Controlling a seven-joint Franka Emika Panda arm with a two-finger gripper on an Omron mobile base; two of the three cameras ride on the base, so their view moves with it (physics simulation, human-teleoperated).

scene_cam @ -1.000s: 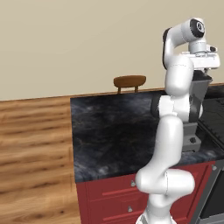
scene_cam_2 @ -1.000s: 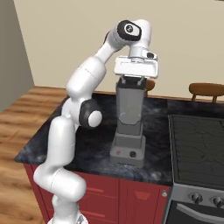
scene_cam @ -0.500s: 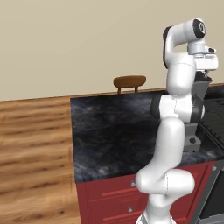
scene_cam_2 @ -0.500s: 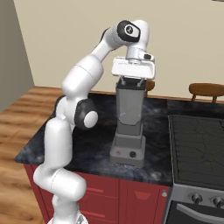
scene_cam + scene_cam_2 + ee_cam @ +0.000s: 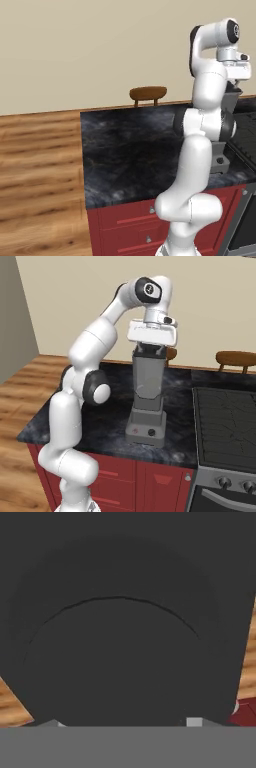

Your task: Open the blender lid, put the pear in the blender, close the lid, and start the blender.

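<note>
Right base view shows the white arm's two-finger gripper (image 5: pixel 151 349) pointing straight down onto the flat dark grey-black blender lid (image 5: pixel 151 354), which sits on top of the grey blender (image 5: pixel 147 401) with its stepped square base and tapered translucent jar. That blender stands on the black marbled counter (image 5: pixel 105 421), just left of the dark stovetop (image 5: pixel 225 428). Hand view looks close onto the lid's dark surface (image 5: pixel 125 622), and I cannot tell whether the fingers are spread or closed.
</note>
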